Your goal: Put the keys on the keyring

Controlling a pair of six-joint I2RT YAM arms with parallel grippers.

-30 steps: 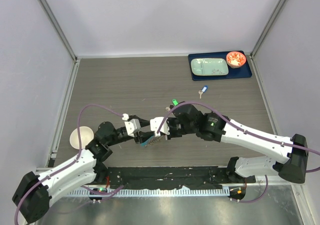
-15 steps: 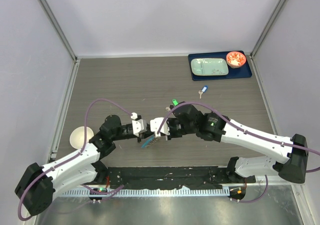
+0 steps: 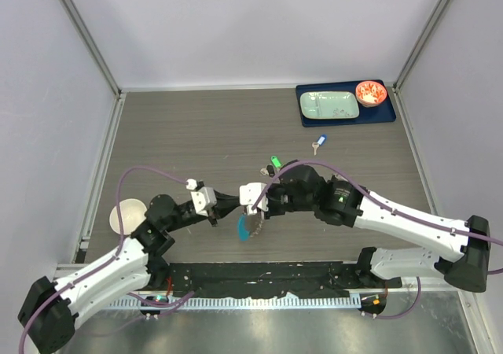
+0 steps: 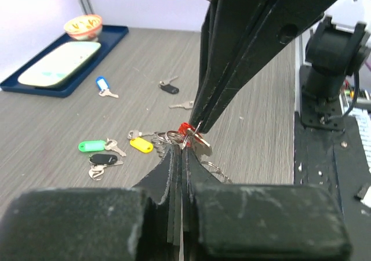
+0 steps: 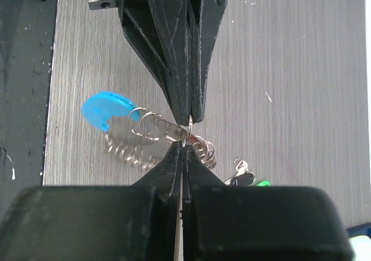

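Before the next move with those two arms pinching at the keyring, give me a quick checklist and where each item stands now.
1. Left gripper fingers shut: ok.
2. Right gripper fingers shut: ok.
3. Both tips meet at the keyring beside the red key: ok.
4. Red key fully threaded on: cannot tell.
5. Blue crescent clear of the table: ok.
6. All keys collected: not ok; yellow key, green key and blue key lie on the table.

White-shelled left arm (image 3: 118, 267) and right arm (image 3: 409, 224), chunky black joints on both, a purple cable (image 3: 149, 167) off each, a green light (image 3: 343, 199) on the right, slim matte-black pincer fingers (image 5: 165, 52).
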